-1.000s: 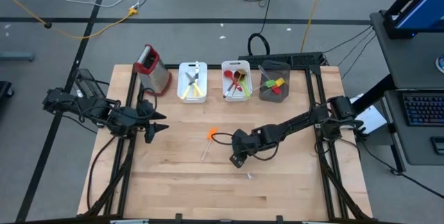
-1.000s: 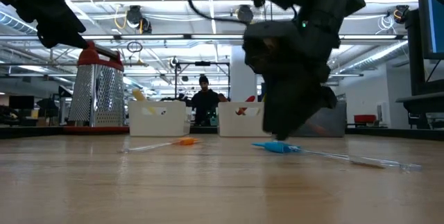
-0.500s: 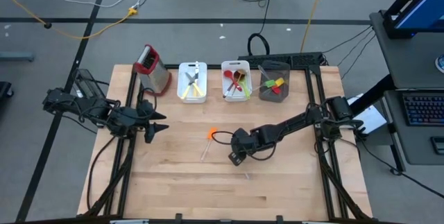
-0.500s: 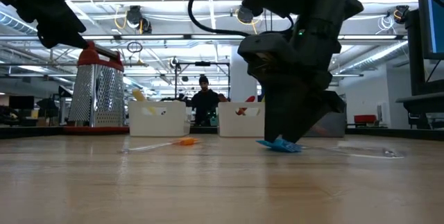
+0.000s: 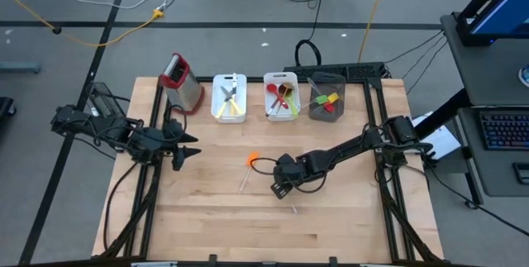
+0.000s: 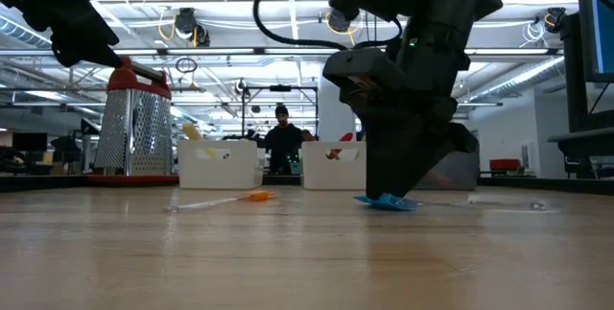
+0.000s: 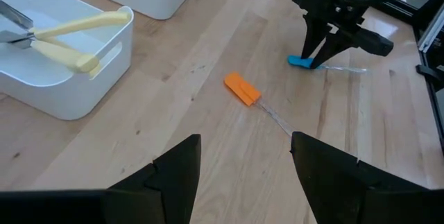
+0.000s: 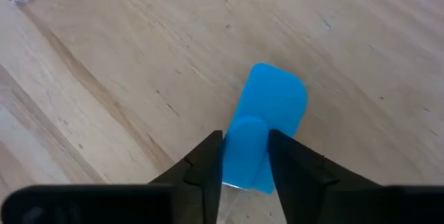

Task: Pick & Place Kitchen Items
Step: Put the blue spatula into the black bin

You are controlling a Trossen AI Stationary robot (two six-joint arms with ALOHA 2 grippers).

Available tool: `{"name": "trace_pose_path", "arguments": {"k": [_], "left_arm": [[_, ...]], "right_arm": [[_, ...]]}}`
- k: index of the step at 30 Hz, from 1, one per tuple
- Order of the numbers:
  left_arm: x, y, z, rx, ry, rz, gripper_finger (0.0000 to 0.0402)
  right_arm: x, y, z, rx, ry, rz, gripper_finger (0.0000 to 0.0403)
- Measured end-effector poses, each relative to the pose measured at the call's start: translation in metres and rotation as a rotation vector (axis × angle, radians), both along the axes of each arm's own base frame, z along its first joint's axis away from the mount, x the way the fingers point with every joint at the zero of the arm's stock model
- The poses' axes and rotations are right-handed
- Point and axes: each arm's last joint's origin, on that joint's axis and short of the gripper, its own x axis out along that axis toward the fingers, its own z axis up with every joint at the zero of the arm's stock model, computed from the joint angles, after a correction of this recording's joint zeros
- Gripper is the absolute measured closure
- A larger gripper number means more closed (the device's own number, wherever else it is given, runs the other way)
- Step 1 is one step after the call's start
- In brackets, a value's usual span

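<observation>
Pale wooden planking makes up the table (image 5: 207,217), and along its far edge stand a metal box grater (image 5: 182,81), two white bins (image 5: 229,97) (image 5: 281,95) and a grey cup (image 5: 326,97), all three containers already holding utensils: cream-handled knives (image 7: 66,33) lie crossed in the first bin, a red spoon (image 5: 274,91) and wooden pieces in the second, and green and orange spatulas in the cup. By that count most of the sorting looks done, with only two items left out on the bare wood. One is the orange spatula (image 7: 242,89), lying flat near the middle of the table with its clear handle trailing toward the near edge, untouched. The other is the blue spatula (image 8: 267,123), just beside it toward the right, and it is the one being grasped: the right claw (image 8: 244,161) stands down at the table surface with its two fingers still closing around the blue head (the head still rests on the wood, not yet gripped or lifted). The left claw (image 5: 183,150) hangs spread and empty above the table's left side, well apart from both loose pieces. What remains, judging from this, is to grip and raise the blue spatula and carry it to a container, then fetch the orange one.
</observation>
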Motion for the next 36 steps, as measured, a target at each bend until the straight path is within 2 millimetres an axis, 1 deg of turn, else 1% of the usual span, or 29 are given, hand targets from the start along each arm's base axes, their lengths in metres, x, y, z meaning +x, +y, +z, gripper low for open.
{"name": "trace_pose_path", "arguments": {"k": [6,11,17,25,29,33,36], "left_arm": [[0.0,0.0,0.0,0.0,0.0,0.0,0.0172],[0.0,0.0,0.0,-0.002,0.0,0.002,0.0172],[0.0,0.0,0.0,0.0,0.001,0.001,0.0172],[0.0,0.0,0.0,0.0,0.001,0.001,0.0172],[0.0,0.0,0.0,0.0,0.001,0.001,0.0172],[0.0,0.0,0.0,0.0,0.001,0.0,0.0172],[0.0,0.0,0.0,0.001,0.0,0.0,0.0172]], "right_arm": [[-0.004,0.0,-0.016,0.031,0.088,-0.048,0.0325],[-0.007,0.001,-0.017,0.024,0.12,-0.061,0.0349],[-0.007,0.001,-0.016,0.024,0.117,-0.047,0.0397],[-0.007,0.0,-0.016,0.031,0.122,-0.049,0.0401],[-0.01,-0.003,-0.015,0.021,0.159,-0.054,0.0402],[-0.015,-0.007,-0.01,-0.007,0.19,-0.048,0.0402],[-0.021,-0.012,-0.002,-0.035,0.221,-0.051,0.0402]]}}
